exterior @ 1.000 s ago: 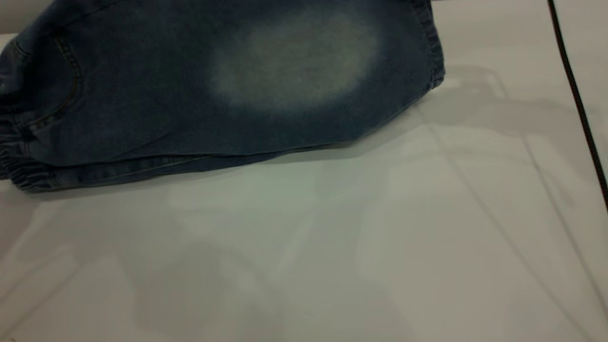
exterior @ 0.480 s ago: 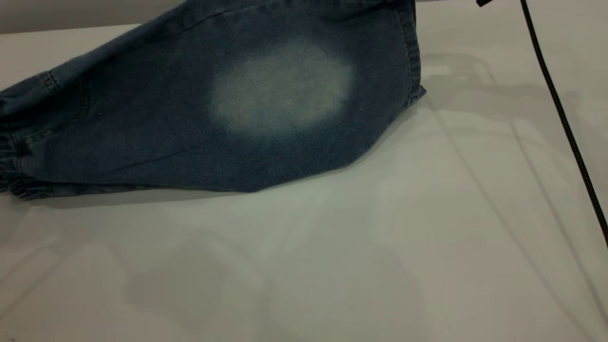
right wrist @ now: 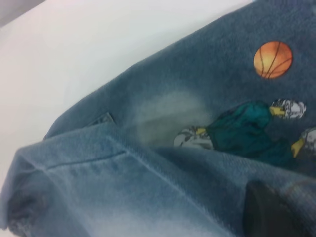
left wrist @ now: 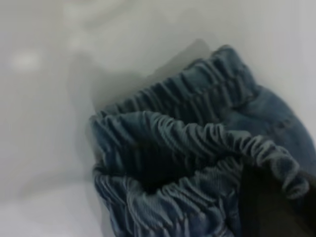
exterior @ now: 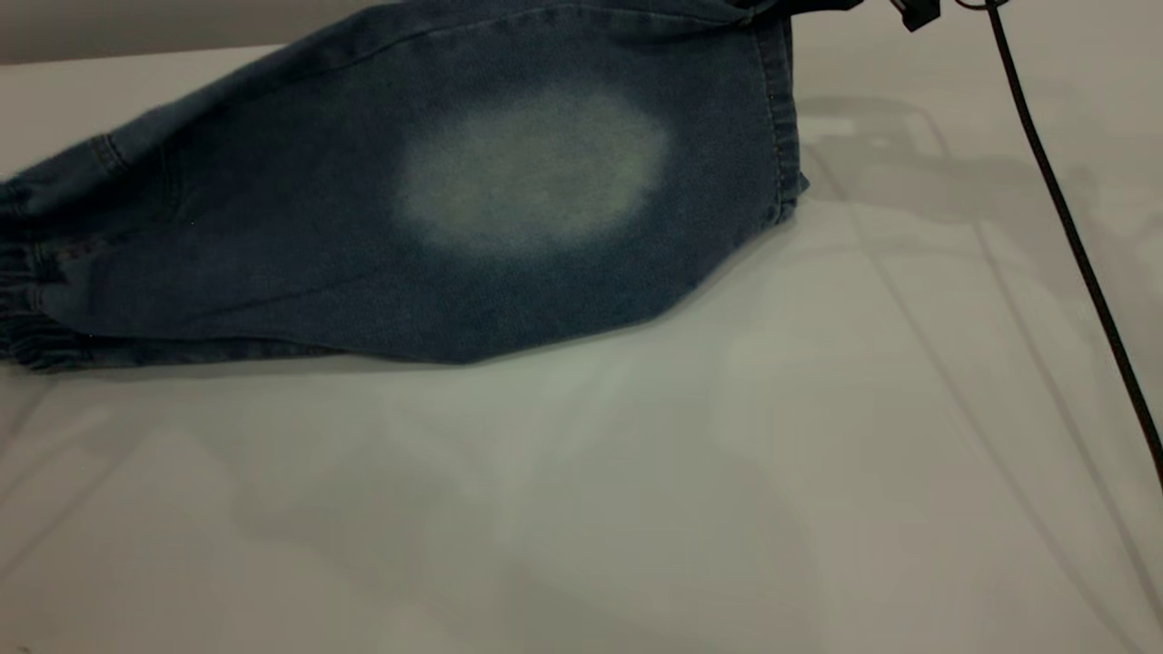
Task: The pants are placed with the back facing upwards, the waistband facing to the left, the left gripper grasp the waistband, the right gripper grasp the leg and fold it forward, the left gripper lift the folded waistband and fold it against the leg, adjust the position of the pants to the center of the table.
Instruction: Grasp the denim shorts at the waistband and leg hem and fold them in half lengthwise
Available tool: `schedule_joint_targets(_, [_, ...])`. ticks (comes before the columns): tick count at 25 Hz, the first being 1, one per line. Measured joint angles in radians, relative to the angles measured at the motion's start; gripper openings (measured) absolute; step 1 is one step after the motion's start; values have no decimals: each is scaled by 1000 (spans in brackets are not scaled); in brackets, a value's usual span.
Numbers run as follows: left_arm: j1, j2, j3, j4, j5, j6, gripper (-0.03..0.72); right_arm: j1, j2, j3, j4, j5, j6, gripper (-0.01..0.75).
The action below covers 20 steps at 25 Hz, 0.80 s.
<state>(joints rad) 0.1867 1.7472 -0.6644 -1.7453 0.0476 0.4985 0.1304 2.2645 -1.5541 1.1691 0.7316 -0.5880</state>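
Bare white counter (exterior: 636, 472) fills the foreground. Beyond it the pants (exterior: 300, 236) are seen draped, the leg (exterior: 536, 173) raised by its hem at the far right, where the right gripper (right wrist: 269, 212) is pinching the denim. At far left the waistband (left wrist: 197, 133) is pinched by the left gripper (left wrist: 274, 207).

The pants (exterior: 436, 209) are made of soft, matt blue denim cloth, worn to a pale faded oval on the leg (exterior: 536, 173). The waistband (left wrist: 197, 143) is seen as finely ruched, ribbed cloth gathered by elastic. A smooth, flat print of a cartoon player (right wrist: 247, 133) is laid on the denim just beside the right gripper's jaws. The table (exterior: 727, 472) is shown as smooth and slightly glossy, with faint reflections.
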Motion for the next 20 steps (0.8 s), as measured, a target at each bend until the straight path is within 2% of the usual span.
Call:
schedule_joint_targets(5, [0,52,-4,1,-4,8,114,0,33,0,9,-8,-14,15])
schedule_joint_targets(14, [1,70,-90,2,26,173,114,0,57,-28,93,-8,-80,15])
schedule_joint_targets(20, [1,70,-104,2,26,175,114,0,58,-61,99,-24,-79,19])
